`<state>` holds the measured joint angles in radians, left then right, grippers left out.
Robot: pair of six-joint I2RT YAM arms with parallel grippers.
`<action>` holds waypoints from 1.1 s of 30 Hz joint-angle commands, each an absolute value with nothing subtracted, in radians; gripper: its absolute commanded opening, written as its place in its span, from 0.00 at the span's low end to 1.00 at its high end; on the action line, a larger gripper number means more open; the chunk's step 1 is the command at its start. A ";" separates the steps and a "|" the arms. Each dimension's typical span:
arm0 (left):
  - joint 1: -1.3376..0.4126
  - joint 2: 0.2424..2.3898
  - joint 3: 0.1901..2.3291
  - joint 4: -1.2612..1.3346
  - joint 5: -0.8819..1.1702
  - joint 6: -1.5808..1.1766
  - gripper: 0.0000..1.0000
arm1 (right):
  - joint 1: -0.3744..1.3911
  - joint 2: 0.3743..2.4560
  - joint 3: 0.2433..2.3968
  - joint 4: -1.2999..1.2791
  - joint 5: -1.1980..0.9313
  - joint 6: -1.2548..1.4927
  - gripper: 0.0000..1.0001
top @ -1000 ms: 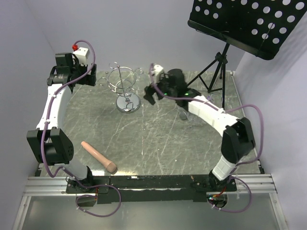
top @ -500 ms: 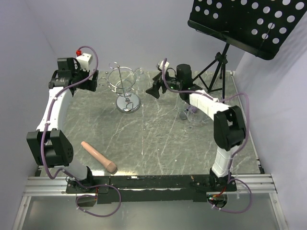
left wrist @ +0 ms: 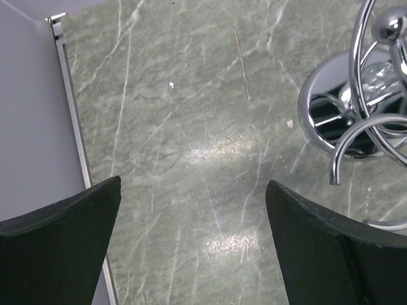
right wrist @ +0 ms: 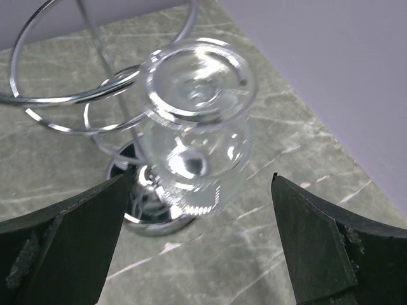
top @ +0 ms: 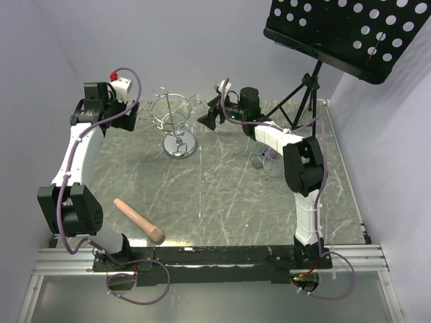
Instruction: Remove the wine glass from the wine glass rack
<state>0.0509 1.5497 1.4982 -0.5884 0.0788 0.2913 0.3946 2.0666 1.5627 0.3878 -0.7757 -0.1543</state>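
The wine glass rack (top: 176, 120) is a silver wire stand with a round shiny base, at the back middle of the table. It also shows in the left wrist view (left wrist: 346, 111) and the right wrist view (right wrist: 70, 95). A clear wine glass (right wrist: 194, 136) hangs upside down from a loop, foot up; it is hard to make out in the top view. My right gripper (top: 209, 120) is open just right of the rack, and in its wrist view (right wrist: 199, 181) the glass is ahead of the open fingers, untouched. My left gripper (top: 130, 116) is open and empty, left of the rack, over bare table (left wrist: 193, 184).
A black perforated music stand (top: 343, 30) on a tripod stands at the back right. A tan wooden cylinder (top: 139, 221) lies at the front left. A clear glass item (top: 261, 161) sits by the right arm. The table's left rail (left wrist: 70, 114) is under my left gripper.
My right arm has folded back and its gripper has moved slightly down and toward the back. My left gripper has shifted slightly.
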 commanded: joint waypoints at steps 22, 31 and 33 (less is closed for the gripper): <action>0.006 1.525 1.528 -0.630 0.018 0.321 1.00 | 0.419 2.273 1.821 0.526 -0.876 -0.014 0.97; -0.034 1.499 1.506 -0.630 0.009 0.330 1.00 | 0.420 2.250 1.799 0.594 -0.890 0.023 0.79; -0.040 1.493 1.502 -0.627 0.008 0.333 1.00 | 0.422 2.243 1.796 0.581 -0.894 0.014 0.70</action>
<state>-0.0238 1.5459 1.5021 -0.6182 0.0174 0.3222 0.4129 2.2822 1.7737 0.5095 -0.8608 0.0105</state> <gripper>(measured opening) 0.995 0.773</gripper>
